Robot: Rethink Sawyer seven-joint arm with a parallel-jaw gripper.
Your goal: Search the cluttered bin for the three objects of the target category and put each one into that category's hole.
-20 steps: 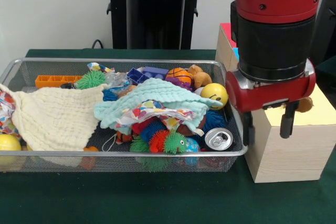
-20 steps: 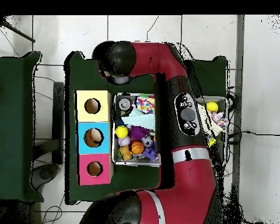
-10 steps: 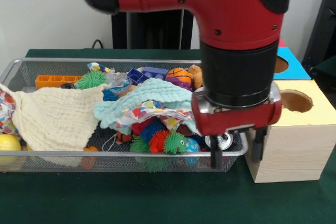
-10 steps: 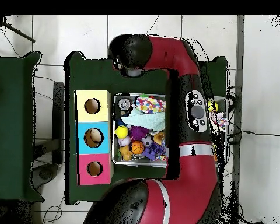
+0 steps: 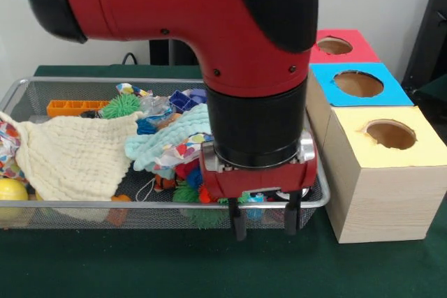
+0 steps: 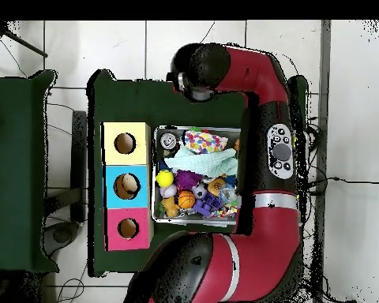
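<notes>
The gripper (image 5: 264, 222) hangs low in the centre of the front view, in front of the near rim of the bin (image 5: 84, 205), its two dark fingers apart with nothing between them. Judging from that, the search step is in hand: no bag is held and none sits at the hole (image 5: 390, 133) with the yellow panel, on the pale box at the right of the frame.

One polka-dot bag (image 5: 183, 151) shows in the middle of the bin, tucked under the edge of the mint-green cloth (image 5: 167, 139), just left of the arm's wrist. Another dotted scrap (image 5: 8, 146) peeks out at the far left edge beside the cream cloth (image 5: 70, 155); whether it is a second bag cannot be told for sure. In the overhead view a dotted bag (image 6: 202, 142) lies in the upper part of the bin.

The next move likely calls for bringing the gripper over the exposed dotted fold, then pinching the thin material without snagging the cloth lying on it.
</notes>
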